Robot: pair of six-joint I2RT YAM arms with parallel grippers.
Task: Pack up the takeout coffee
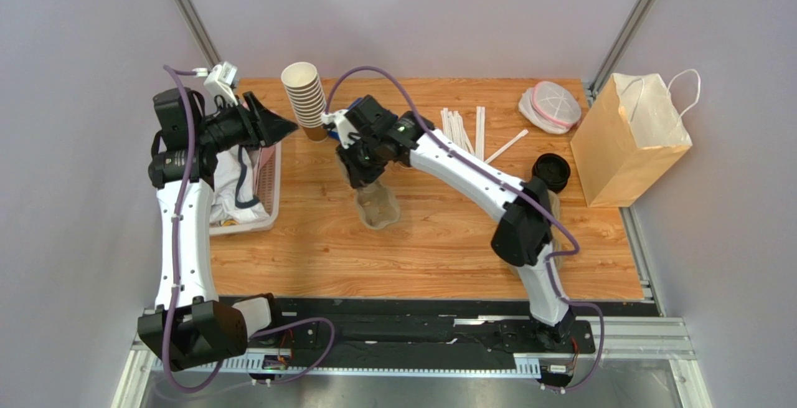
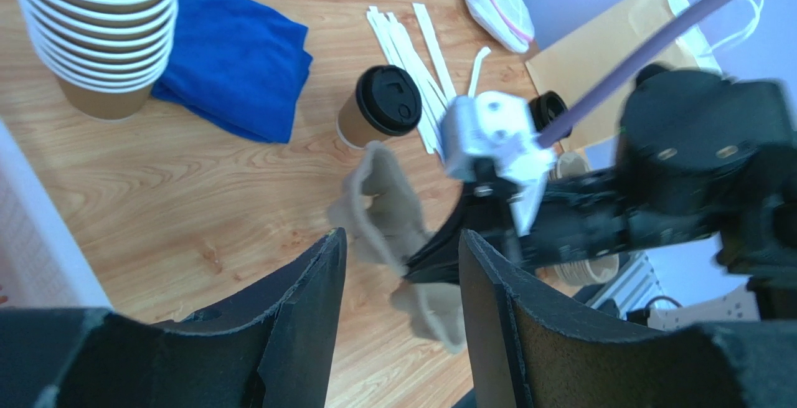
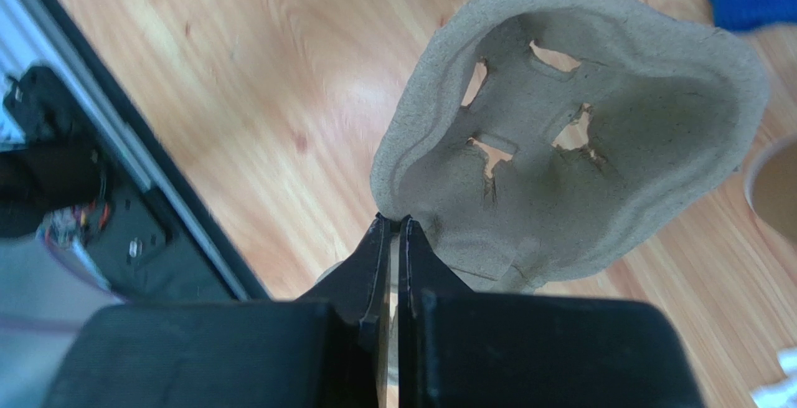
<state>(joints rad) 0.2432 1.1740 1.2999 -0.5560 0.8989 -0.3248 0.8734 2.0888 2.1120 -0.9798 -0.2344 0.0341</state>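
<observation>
From above the right arm (image 1: 468, 176) hides the takeout coffee (image 2: 379, 107), which stands beyond the parted, empty left fingers (image 2: 316, 301). Right fingers (image 3: 378, 251) clamp the empty pulp carrier (image 3: 655, 146) by its rim.

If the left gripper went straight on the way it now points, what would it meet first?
Probably the pulp cup carrier, pinched at its rim by the right gripper: it shows ahead between the open fingers of the left gripper; depth is unclear.
</observation>
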